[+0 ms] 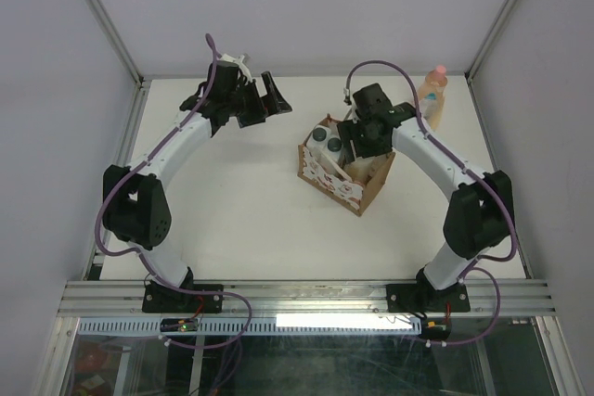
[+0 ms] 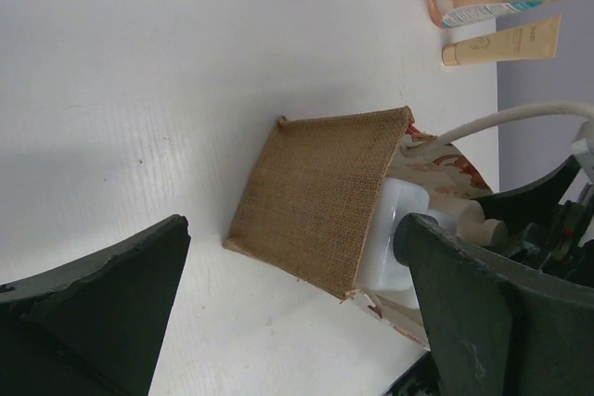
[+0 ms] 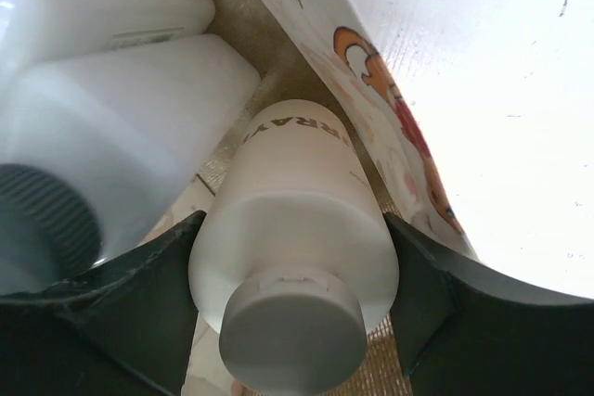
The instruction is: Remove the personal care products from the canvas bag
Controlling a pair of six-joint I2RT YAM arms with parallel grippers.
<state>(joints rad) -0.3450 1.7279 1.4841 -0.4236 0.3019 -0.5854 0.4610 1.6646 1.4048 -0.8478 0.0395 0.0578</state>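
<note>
Two arms are arching over the white table (image 1: 232, 220). On the left, the left gripper (image 1: 267, 101) is hovering above the far part of the table, well apart from the bag. Its jaws are standing wide and holding nothing. In its wrist view the two dark fingers (image 2: 93, 322) are framing bare table and the bag's plain burlap side.

Right of centre, the canvas bag (image 1: 357, 194) is standing on the table with its mouth up and its patterned side facing near-left. Two white bottles (image 1: 325, 139) with dark caps are sitting inside it, along its left part. The right gripper (image 1: 360, 141) is hanging inside the bag's mouth just beside them. In its wrist view the fingers (image 3: 139, 312) are pressing against both sides of the cream bottle (image 3: 292, 229). That bottle is sitting between the white bottles and the bag's patterned wall, with its round lid facing the camera.

Farther right, the peach bottle (image 1: 432, 97) with a pink cap is standing outside the bag near the table's far right corner. A cream tube (image 2: 501, 44) is sitting just beside it.
</note>
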